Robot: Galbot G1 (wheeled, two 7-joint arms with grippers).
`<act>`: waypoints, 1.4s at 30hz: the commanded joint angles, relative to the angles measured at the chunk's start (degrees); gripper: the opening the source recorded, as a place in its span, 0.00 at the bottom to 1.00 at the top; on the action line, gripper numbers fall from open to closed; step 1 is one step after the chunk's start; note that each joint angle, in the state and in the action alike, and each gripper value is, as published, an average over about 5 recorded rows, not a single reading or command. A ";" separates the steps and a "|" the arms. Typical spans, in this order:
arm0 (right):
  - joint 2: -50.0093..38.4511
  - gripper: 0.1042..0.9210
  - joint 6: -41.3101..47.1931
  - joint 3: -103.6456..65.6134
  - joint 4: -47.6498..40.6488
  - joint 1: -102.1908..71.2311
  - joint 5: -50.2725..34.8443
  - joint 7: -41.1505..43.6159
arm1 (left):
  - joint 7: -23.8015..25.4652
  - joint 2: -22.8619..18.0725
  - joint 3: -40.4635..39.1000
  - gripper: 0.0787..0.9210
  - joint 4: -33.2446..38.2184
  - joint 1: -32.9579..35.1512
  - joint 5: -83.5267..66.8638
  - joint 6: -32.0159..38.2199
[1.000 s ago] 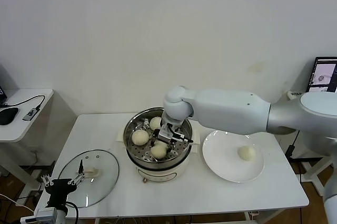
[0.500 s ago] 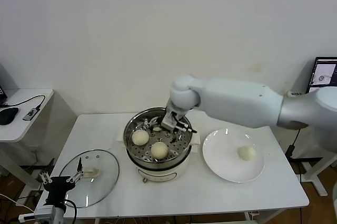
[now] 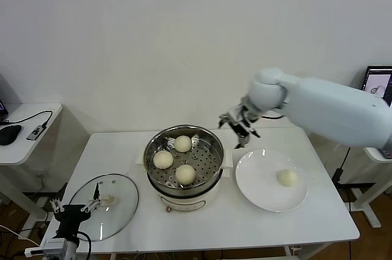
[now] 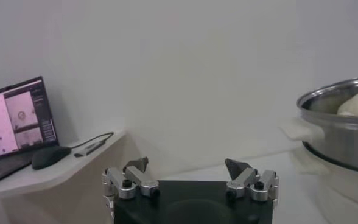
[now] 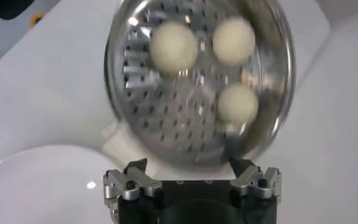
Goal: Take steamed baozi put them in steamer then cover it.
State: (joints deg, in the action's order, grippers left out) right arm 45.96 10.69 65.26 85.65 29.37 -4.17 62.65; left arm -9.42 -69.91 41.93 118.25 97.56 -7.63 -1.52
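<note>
While right claw [image 3: 240, 126] gapes, three steamed baozi [image 3: 185, 174] in steamer [image 3: 211, 163]

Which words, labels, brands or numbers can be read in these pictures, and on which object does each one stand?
None can be read.
Laptop screen on the side desk: pink windows with small marks, too blurred to read.
Monitor at the right edge of the head view: a small image, no legible text.
Steamer, cover, plate and baozi: no label or brand visible.
</note>
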 commanded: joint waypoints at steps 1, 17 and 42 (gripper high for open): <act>-17.79 0.88 4.47 -14.71 0.29 -16.82 6.19 1.72 | 0.26 -0.10 -0.65 0.88 0.29 0.39 0.23 -0.12; -17.51 0.88 1.82 -32.08 -6.31 -41.01 16.63 -0.12 | 0.18 -1.44 -0.75 0.88 1.10 1.91 1.02 0.11; -3.89 0.88 0.89 -33.14 -19.78 -41.00 22.07 -3.59 | 0.14 -1.05 -0.09 0.88 -0.15 0.85 1.17 -0.38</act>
State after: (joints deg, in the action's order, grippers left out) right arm 38.45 11.59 32.77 69.74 -11.18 16.28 59.71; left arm -9.32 -71.05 41.68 118.23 98.42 -6.40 -1.83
